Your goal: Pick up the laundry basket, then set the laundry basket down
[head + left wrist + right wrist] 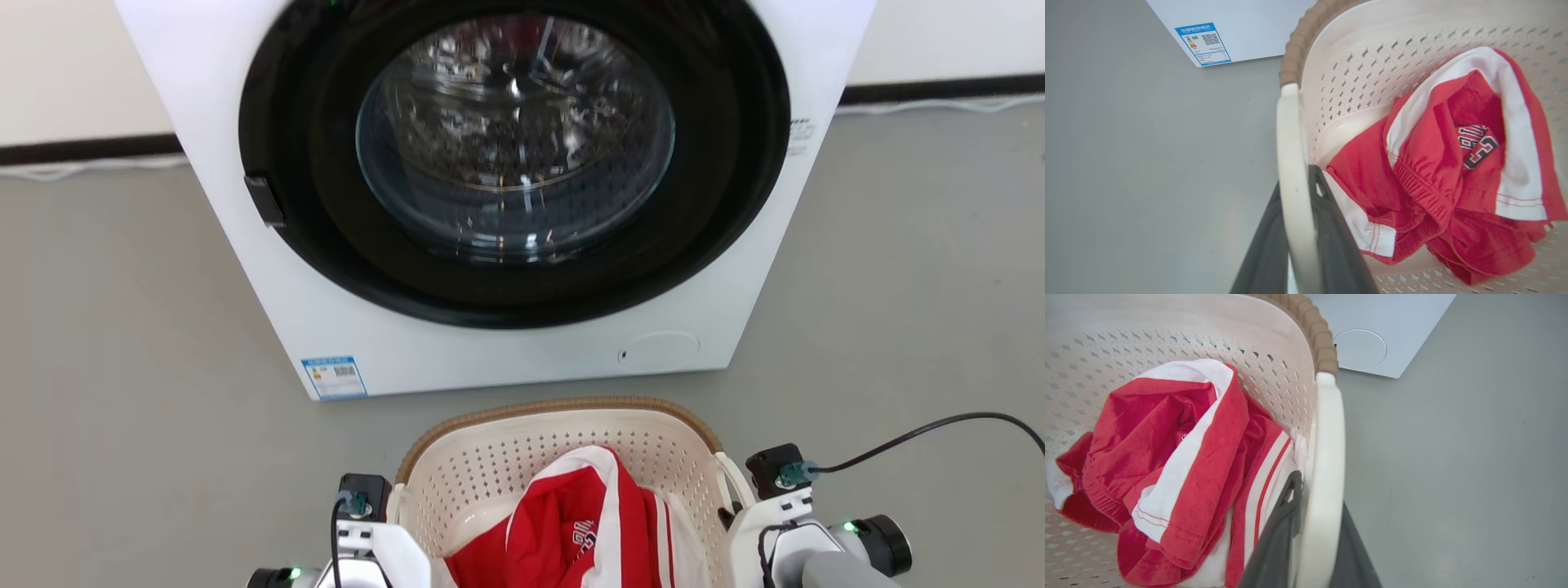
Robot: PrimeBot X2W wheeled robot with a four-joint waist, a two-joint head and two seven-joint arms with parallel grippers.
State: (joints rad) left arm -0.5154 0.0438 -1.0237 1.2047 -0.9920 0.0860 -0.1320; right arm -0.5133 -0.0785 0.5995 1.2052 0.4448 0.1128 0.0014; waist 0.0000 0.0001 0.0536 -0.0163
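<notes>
Laundry basket [563,403] is between my two arms, just in front of the white washing machine [490,359] on the grey floor [122,367]; I cannot tell whether its base touches that floor. Its mouth faces up, and I judge its long axis runs across me from handle to handle, parallel to the machine's front. A red and white garment [571,523] lies loose inside. My left jaws are clenched on the left handle [1292,163], my right jaws on the right handle [1327,457]. To do this well I should move both arms together, level and equally spaced, so nothing tilts or twists, and release only once the base rests flat
</notes>
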